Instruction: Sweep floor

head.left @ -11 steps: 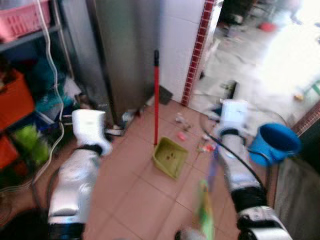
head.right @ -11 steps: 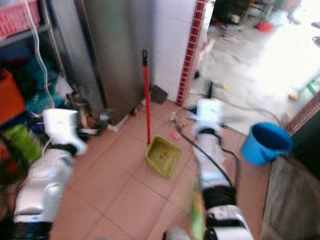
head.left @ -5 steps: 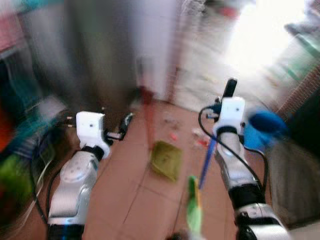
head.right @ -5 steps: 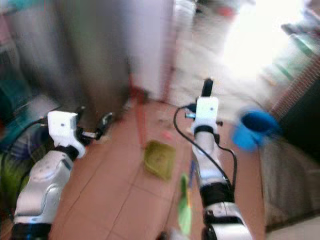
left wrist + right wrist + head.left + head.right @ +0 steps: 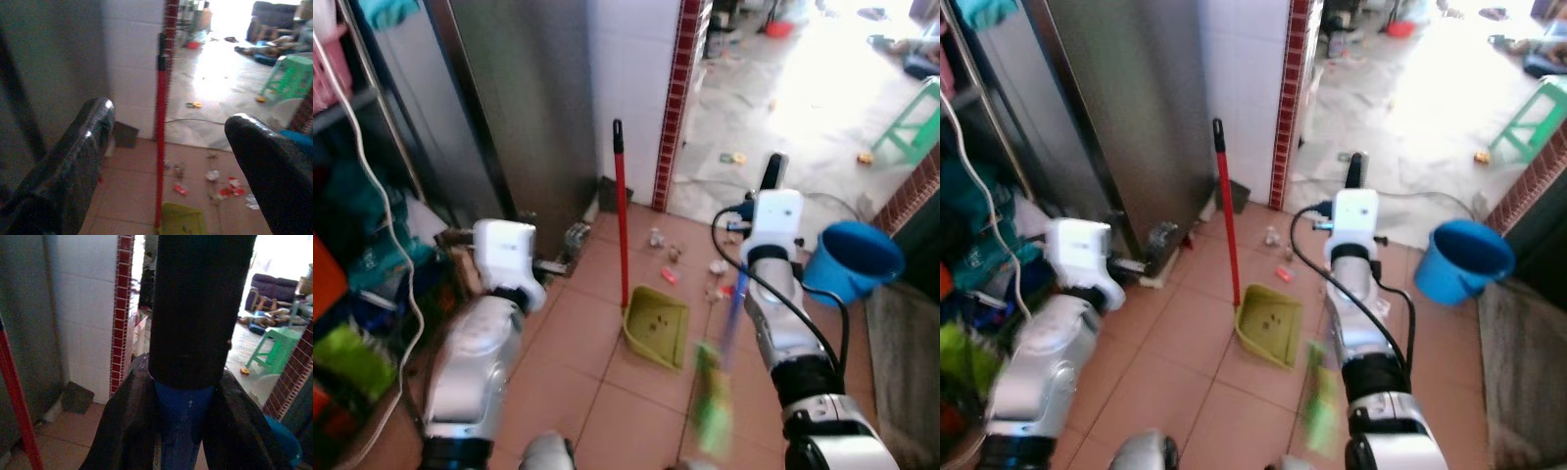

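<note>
A green dustpan (image 5: 656, 326) with an upright red handle (image 5: 621, 211) stands on the terracotta tiles in front of me. Scraps of litter (image 5: 664, 253) lie on the tiles just beyond it and towards the doorway. My right gripper (image 5: 768, 188) is shut on a broom's blue handle (image 5: 183, 418) just below its black grip (image 5: 195, 308). The broom's green bristles (image 5: 710, 411) hang low to the right of the dustpan. My left gripper (image 5: 168, 115) is open and holds nothing; it is left of the dustpan and points at the red handle from a distance.
A blue bucket (image 5: 854, 262) stands on the right beside a dark mat. A steel cabinet (image 5: 529, 108) and a white tiled pillar with red trim (image 5: 636, 78) rise behind the dustpan. Cluttered shelves (image 5: 352, 245) line the left. A green stool (image 5: 913, 122) stands in the bright area beyond.
The view swung and blurred half a second ago and is steady now. The broom stays in my right gripper, and the dustpan stands where it was.
</note>
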You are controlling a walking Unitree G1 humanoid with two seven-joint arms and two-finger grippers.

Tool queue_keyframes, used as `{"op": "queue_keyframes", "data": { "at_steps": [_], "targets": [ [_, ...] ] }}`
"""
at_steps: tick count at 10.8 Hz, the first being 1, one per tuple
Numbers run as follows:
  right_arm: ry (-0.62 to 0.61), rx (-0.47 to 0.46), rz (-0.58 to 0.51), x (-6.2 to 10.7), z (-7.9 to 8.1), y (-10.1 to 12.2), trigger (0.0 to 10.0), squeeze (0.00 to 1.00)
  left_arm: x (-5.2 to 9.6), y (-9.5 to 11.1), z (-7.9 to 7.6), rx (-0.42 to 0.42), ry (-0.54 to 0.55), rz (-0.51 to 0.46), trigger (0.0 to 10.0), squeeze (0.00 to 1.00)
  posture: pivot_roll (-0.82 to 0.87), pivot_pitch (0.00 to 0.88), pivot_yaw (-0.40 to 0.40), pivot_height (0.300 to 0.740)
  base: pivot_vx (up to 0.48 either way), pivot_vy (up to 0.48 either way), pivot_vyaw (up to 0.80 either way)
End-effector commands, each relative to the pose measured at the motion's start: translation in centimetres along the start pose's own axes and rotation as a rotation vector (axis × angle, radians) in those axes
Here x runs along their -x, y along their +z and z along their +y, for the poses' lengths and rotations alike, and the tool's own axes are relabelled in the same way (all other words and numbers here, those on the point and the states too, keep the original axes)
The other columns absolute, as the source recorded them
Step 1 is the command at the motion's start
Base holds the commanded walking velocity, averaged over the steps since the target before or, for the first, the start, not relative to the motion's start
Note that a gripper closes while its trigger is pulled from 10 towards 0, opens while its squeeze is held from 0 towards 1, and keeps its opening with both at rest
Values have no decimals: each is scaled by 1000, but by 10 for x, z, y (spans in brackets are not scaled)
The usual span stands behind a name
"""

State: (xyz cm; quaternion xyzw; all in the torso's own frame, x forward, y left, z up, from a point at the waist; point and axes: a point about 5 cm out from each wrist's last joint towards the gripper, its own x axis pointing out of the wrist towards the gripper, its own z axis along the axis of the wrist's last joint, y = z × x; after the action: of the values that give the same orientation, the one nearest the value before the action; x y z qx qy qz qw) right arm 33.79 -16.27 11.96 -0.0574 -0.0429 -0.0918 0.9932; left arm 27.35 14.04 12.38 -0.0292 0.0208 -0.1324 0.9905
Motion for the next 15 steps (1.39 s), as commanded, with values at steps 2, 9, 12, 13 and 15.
{"op": "queue_keyframes", "data": {
  "at_steps": [2, 9, 12, 13, 15],
  "targets": [
    [-15, 37, -33, -6, -6, 7, 10000, 0, -2, 5, 2, -3, -23, -10, 10000, 0, -8, 0, -30, 740, 0, 0, -800],
    [-23, 41, -40, -7, -6, 8, 10000, 0, -4, 5, 2, 3, -46, -3, 10000, 0, -10, 0, -23, 740, 0, 0, -571],
    [-22, 49, -37, -6, -8, 7, 10000, 0, -3, 6, 1, 8, -54, -8, 10000, 0, -13, 0, -26, 740, 0, 0, 0],
    [-23, 50, -38, -6, -8, 7, 10000, 0, -4, 6, 2, 9, -52, -7, 10000, 0, -14, 0, -27, 740, 0, 0, 0],
    [-22, 54, -39, -7, -8, 8, 10000, 0, -3, 6, 2, 11, -50, -8, 10000, 0, -12, 0, -33, 740, 0, 0, 0]
  ]
}}
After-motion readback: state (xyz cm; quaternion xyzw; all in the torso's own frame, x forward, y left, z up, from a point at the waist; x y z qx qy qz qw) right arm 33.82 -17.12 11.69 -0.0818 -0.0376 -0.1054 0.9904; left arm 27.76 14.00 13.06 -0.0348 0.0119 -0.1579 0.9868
